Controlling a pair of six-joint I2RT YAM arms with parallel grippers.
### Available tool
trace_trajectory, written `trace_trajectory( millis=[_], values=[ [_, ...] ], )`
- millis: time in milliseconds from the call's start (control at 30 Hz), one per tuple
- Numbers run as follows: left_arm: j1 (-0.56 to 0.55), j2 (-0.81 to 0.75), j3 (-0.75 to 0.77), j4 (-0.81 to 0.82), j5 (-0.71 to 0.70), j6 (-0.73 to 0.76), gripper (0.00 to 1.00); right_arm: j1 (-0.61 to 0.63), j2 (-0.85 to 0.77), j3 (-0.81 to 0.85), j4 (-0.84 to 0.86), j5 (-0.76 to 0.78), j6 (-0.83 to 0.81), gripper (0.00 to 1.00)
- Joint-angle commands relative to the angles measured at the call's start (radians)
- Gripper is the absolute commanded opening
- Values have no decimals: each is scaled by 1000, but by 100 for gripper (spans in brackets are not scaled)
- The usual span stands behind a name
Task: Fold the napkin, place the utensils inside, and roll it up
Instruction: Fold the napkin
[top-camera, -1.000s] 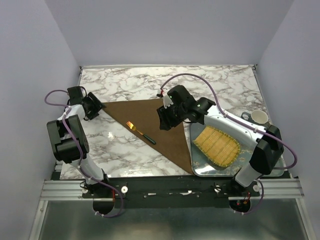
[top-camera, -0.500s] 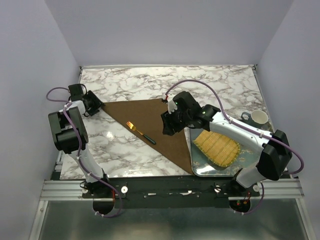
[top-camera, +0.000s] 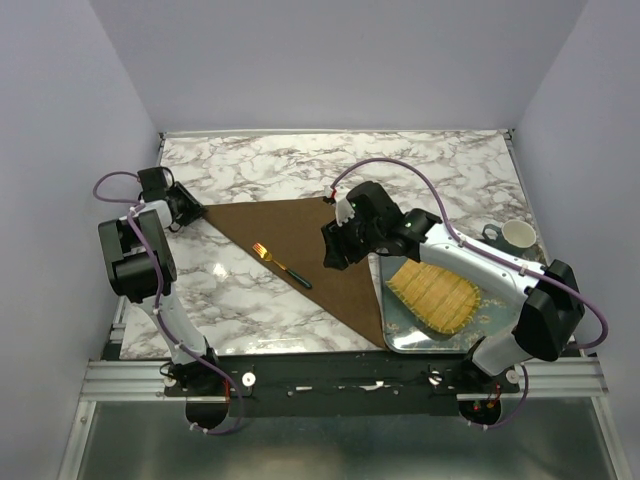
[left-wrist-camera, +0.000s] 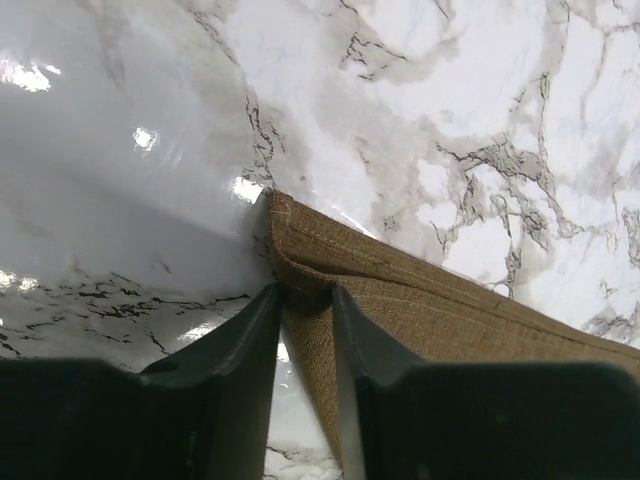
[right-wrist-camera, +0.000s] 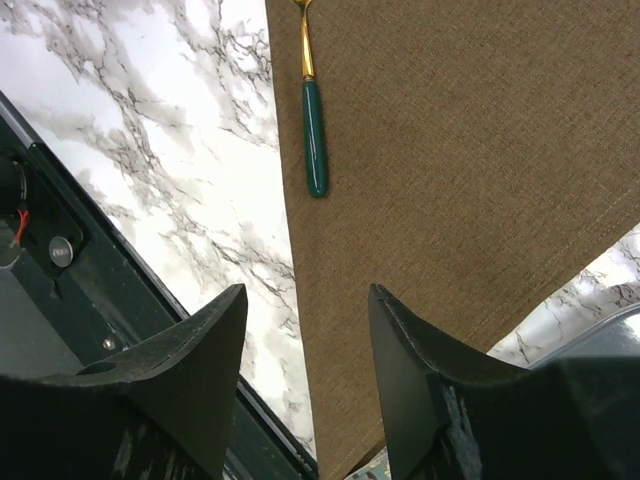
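Observation:
The dark brown napkin lies folded into a triangle on the marble table. The fork, gold tines and teal handle, rests on its left part, the handle end near the long edge. My left gripper is at the napkin's left corner. In the left wrist view its jaws stand narrow, closing around the bunched corner of the napkin. My right gripper hovers open over the napkin's right part, nothing between its fingers. The fork lies ahead of it.
A metal tray at the right holds a yellow bamboo mat. A white mug stands on the tray near the right edge. The table's dark front rail runs close to the napkin's near corner.
My left jaws have narrowed onto the napkin's left corner. The right gripper has shifted a little nearer over the napkin and stays open.

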Motion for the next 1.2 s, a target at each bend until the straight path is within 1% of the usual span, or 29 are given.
trace_trajectory(
  millis=[0,100,133,167,233,267,300,333,367,400,433,500,533,600,633,667,733,767,867,933,967,1000,1100,1167],
  values=[
    [-13,-5,-7,63,8,36,27,-2,-20,-12,29,-27,13,60],
    [-55,-77,-43,64,-15,45,21,-2,-26,-20,31,-26,15,60],
    [-72,-132,-56,64,-41,48,19,-2,-29,-29,32,-21,16,60],
    [-114,-163,-68,52,-65,58,17,-4,-35,-35,34,-21,18,60],
    [-157,-255,-100,28,-128,63,10,-4,-43,-58,45,-18,29,60],
    [-183,-283,-109,-6,-190,68,10,-2,-52,-67,48,-21,35,60],
    [-229,-309,-126,-19,-215,72,10,-4,-58,-76,57,-24,41,60],
    [-255,-361,-138,-34,-243,75,8,-4,-64,-86,63,-27,47,60],
    [-276,-389,-149,-57,-301,77,5,-2,-73,-108,68,-35,56,60],
    [-307,-416,-183,-62,-332,72,2,-4,-92,-121,78,-35,61,61],
    [-313,-471,-204,-66,-332,65,0,-4,-102,-132,84,-41,66,60],
    [-316,-524,-267,-62,-311,43,0,-4,-127,-167,95,-39,79,61],
    [-360,-572,-289,-66,-311,39,0,-4,-135,-175,95,-39,82,61],
    [-396,-619,-348,-62,-302,29,0,-4,-145,-194,98,-33,92,61],
    [-437,-654,-368,-56,-302,7,0,-2,-158,-201,101,-33,96,61],
    [-453,-669,-384,-42,-271,-7,0,-2,-164,-205,106,-33,104,61],
    [-503,-703,-425,-22,-259,-49,0,-2,-173,-222,117,-39,109,61],
    [-560,-711,-435,6,-260,-55,0,-2,-175,-227,121,-41,118,61],
    [-655,-714,-435,-3,-294,-102,0,-4,-175,-244,135,-44,127,61],
    [-684,-716,-428,-14,-294,-118,0,-4,-175,-250,140,-44,133,61],
    [-706,-720,-428,-22,-342,-122,0,-5,-175,-257,143,-42,139,61],
    [-739,-723,-432,-26,-358,-130,0,-2,-178,-262,146,-39,139,61],
    [-796,-726,-447,-52,-394,-156,0,-4,-184,-276,149,-38,145,61],
    [-823,-731,-464,-40,-398,-168,0,-2,-185,-282,152,-36,147,61]
  ],
)
